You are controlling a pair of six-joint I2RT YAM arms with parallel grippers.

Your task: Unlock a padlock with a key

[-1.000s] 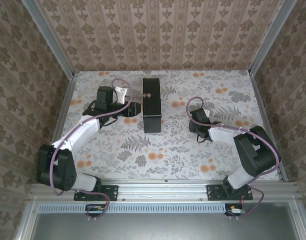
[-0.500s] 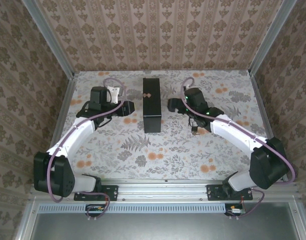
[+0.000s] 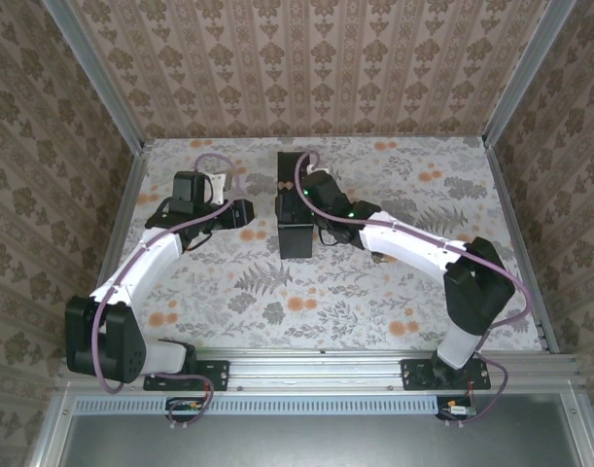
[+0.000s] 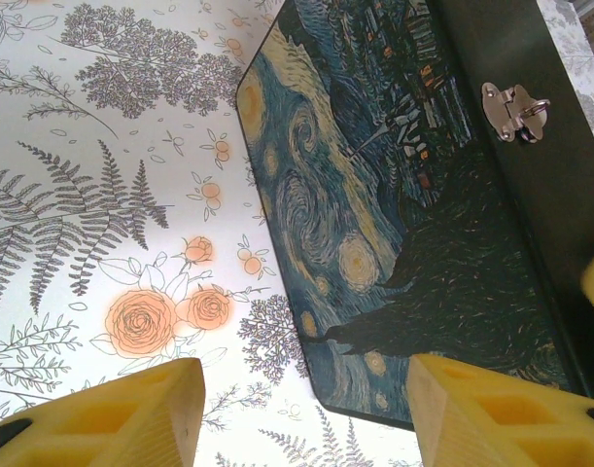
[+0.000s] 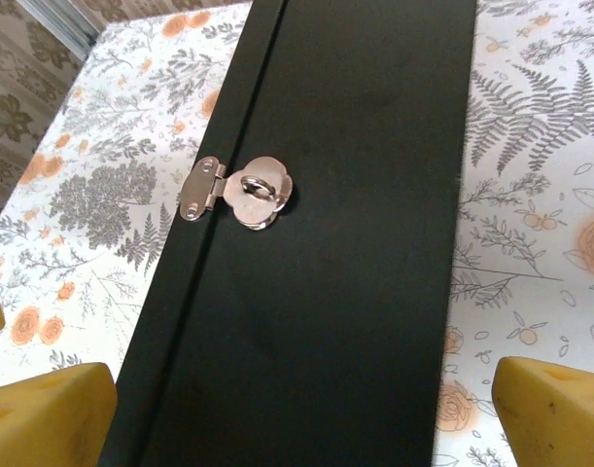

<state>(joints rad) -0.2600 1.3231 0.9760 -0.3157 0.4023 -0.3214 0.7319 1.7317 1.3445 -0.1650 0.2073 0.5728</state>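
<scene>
While my right gripper point(image 5: 306, 394) hovers over the box point(image 3: 293, 238), jaws wide apart and empty, its camera looks straight down on the hasp point(image 5: 240, 191), which I take as a check of the staple. My left gripper point(image 4: 301, 399), jaws apart with nothing between them, sits beside the painted lid point(image 4: 374, 224), probably to brace the box. A small dark bit point(image 3: 378, 258) on the table point(image 3: 228, 292) by my right forearm may be the padlock or key; it's too small to tell.
</scene>
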